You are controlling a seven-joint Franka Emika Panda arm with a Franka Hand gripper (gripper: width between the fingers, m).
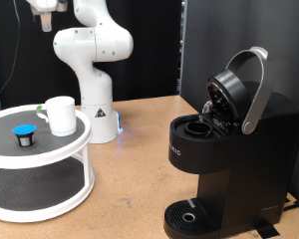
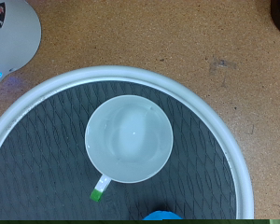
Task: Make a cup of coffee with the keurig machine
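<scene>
The white cup [image 1: 61, 115] stands upright on the top tier of a round white stand [image 1: 78, 145], with a small dark pod with a blue top [image 1: 25, 134] beside it. The black keurig machine [image 1: 234, 149] stands at the exterior view's right, its lid raised and its pod chamber open. My gripper [image 1: 47, 12] hangs high above the stand at the exterior view's top left, partly cut off. In the wrist view I look straight down into the empty cup [image 2: 129, 140], with the pod [image 2: 163, 217] at the frame's edge. No fingers show there.
The stand has a dark mesh mat [image 2: 47, 149] and a lower tier [image 1: 30, 189]. The robot's white base [image 1: 95, 100] stands just behind the stand. A round drip tray [image 1: 194, 217] sits at the machine's foot. The table is brown board.
</scene>
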